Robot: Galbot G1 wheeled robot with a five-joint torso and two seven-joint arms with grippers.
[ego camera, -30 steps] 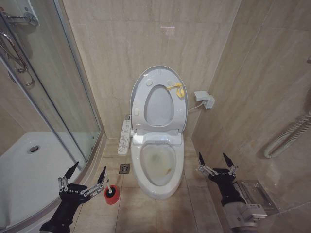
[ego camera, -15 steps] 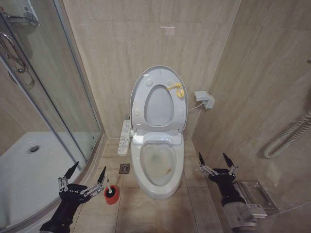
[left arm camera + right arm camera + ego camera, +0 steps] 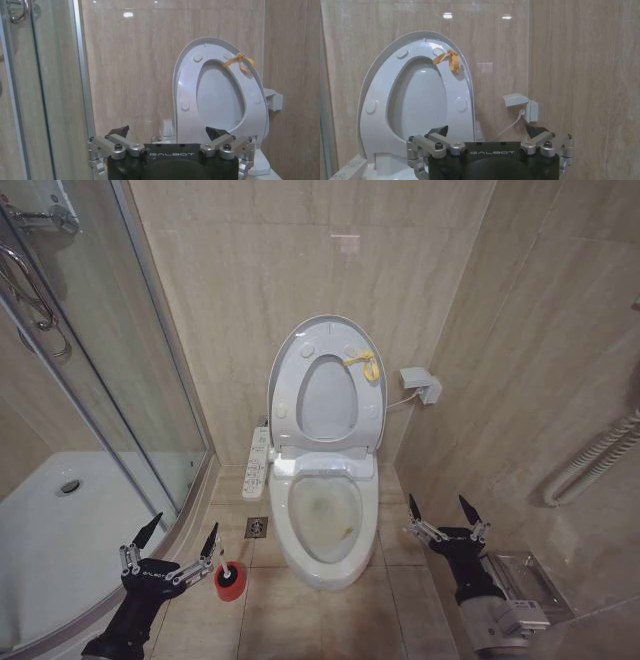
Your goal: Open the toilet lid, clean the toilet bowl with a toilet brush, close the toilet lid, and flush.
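Head view: the toilet bowl (image 3: 322, 525) stands on the tiled floor against the back wall, its long axis running from the wall straight toward the robot, with the narrow rounded end pointing at the robot. The inner basin shows brownish staining. The toilet lid (image 3: 325, 330) is raised and stands upright against the wall, long axis vertical, with its underside facing the robot. The ring seat (image 3: 283, 395) is raised with it and lies flat against the lid; a yellow tag (image 3: 363, 364) hangs from the seat near its upper right.

The toilet brush (image 3: 229, 576) sits head-down in its red cup holder (image 3: 230, 585) on the floor, just to the left of the bowl and beside a floor drain (image 3: 257, 527). Its thin white handle rises out of the cup.

The left gripper (image 3: 172, 538) hovers low at the left, just beside the red cup holder and apart from it; its fingers are spread, with nothing between them. The right gripper (image 3: 446, 512) hovers low at the right of the bowl, fingers likewise spread and empty.

Left wrist view: the lid (image 3: 185, 75) and seat stand upright beyond the spread fingers (image 3: 119, 132).
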